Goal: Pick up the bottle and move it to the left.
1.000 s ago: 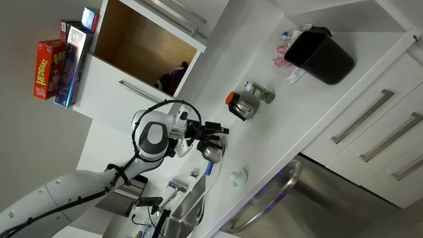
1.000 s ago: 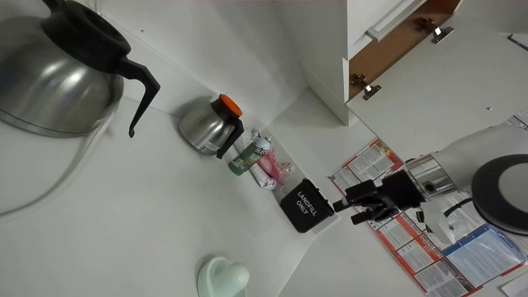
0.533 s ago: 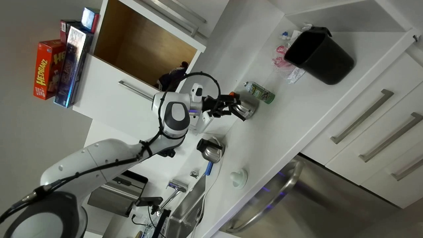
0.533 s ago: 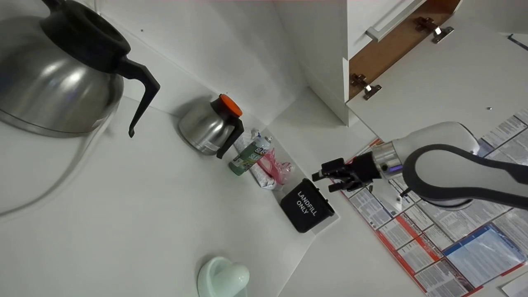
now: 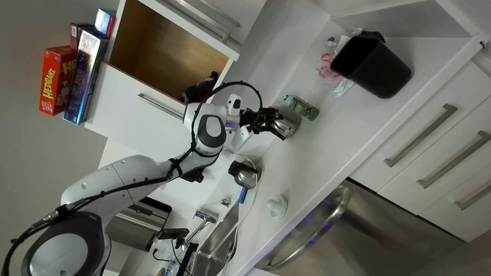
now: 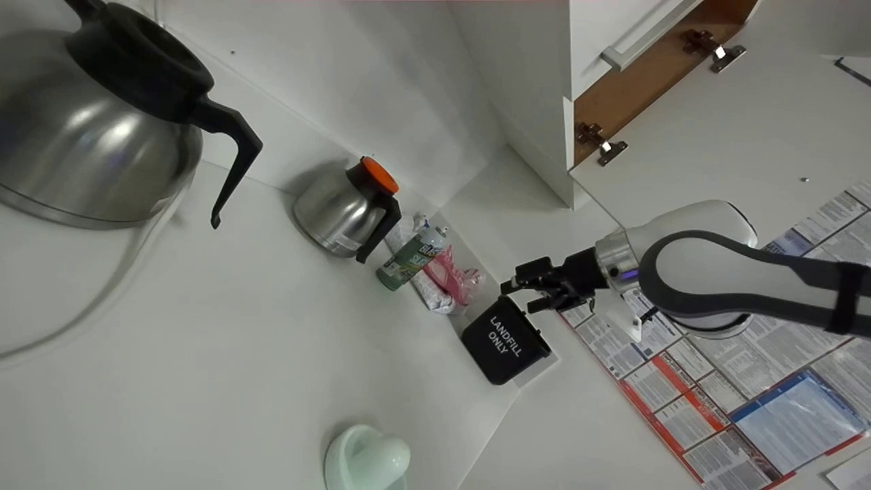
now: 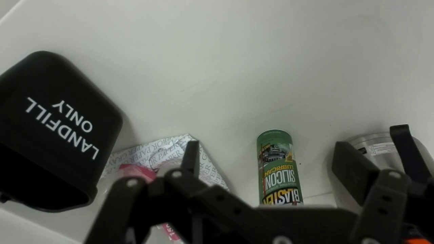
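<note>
One hand (image 6: 520,298): fingers are standing wide apart
Can (image 7: 278,167): glossy green cylinder is standing upright; in wrist view, the hand is hiding its top

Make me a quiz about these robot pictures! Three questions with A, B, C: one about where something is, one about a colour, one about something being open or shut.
1. In the wrist view, where is the can compared with the bin?
A. Left of it
B. Right of it
C. Inside it

2. What colour are the words on the bin?
A. Red
B. Blue
C. White

3. How is the gripper?
A. Open
B. Shut on the can
C. Shut on the bin

1: B, because the bin sits at the wrist view's left edge and the can is right of the middle.
2: C, because LANDFILL ONLY shows white on black.
3: A, because its fingers stand wide apart, gripping nothing.
</note>
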